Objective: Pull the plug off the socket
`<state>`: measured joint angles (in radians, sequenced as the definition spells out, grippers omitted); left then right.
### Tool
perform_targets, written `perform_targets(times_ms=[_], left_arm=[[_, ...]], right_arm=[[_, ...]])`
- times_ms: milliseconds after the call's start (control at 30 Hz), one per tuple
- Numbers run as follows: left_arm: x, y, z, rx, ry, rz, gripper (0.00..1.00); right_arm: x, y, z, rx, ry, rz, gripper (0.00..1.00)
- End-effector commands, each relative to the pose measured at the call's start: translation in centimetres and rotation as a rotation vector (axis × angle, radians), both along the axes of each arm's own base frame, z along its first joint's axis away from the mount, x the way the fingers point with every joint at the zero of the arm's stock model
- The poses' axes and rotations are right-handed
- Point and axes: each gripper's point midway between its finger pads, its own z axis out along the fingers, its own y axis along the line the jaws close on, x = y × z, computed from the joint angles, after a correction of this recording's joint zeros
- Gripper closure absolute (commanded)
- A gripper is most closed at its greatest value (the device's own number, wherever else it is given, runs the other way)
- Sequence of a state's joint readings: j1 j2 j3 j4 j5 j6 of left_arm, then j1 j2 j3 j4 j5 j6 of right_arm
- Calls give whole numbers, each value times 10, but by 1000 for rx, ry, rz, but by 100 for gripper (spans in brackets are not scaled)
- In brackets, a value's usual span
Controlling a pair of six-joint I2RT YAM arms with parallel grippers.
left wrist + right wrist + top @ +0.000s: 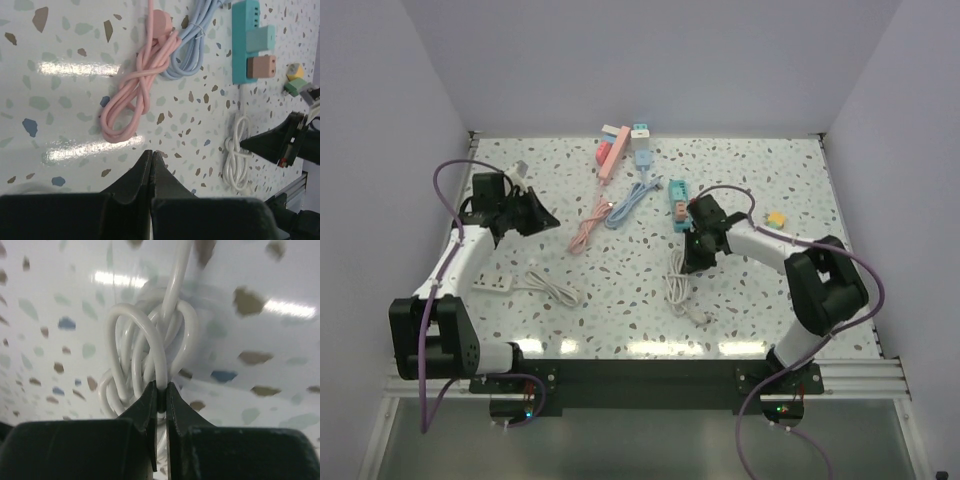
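Top external view: nearest the arm bases, a white power strip point(492, 284) lies at the left of the speckled surface point(620, 300), its cord point(555, 290) trailing right. Right of centre, the right end effector point(690, 260) is clamped on a strand of the coiled white cable point(678, 292). Just beyond lies the teal socket strip point(677, 200), with a teal plug point(260, 37) and a salmon plug point(261, 66) both seated in it. The left end effector point(550, 218), fingers pressed together and empty, hovers left of the pink cable point(588, 225) and blue cable point(630, 200). Farthest, a pink strip point(610, 155) and a pale blue strip point(642, 145) lie side by side.
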<state>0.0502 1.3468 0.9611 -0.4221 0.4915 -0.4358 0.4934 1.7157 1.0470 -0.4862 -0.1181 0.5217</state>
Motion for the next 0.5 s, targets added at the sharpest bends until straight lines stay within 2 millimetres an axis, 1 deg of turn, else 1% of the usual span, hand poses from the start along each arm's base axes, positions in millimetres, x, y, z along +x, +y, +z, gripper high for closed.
perform_targets(times_ms=[0,33,100,133,167,200,233,267,300,333,367,433,467], left_arm=[[5,-15,15,-69,-79,-27,100],[4,-18,13,-74,-78,-33,100],[1,-24,8,-87,-74,-46,100],[0,-26,6,-91,-71,-51,100],[0,-27,6,-94,-76,-54,100],[-4,-28,0,-103,-59,-55,100],[-5,-29,-1,-108,-53,-54,100],[-6,-30,-1,-114,-58,-59,100],[-12,-39,-6,-116,-48,-86,100],[-13,-39,-8,-113,-45,-88,100],[-15,-40,-10,-113,-44,-89,100],[-19,-41,-19,-121,-27,-93,100],[-19,-42,-21,-124,-30,-94,100]], right_arm=[[-76,17,3,57,147,159,100],[-104,30,3,71,177,238,100],[-131,46,1,96,213,310,100],[-155,60,-2,102,229,391,100],[-171,67,-3,112,259,416,100],[-183,72,-3,114,277,440,100],[-206,78,-5,106,297,494,100],[-215,84,-1,120,303,487,100],[-220,86,1,112,291,488,94],[-231,87,2,103,282,504,88],[-230,87,4,91,268,479,85],[-218,88,14,72,194,454,57],[-214,82,17,34,178,451,51]])
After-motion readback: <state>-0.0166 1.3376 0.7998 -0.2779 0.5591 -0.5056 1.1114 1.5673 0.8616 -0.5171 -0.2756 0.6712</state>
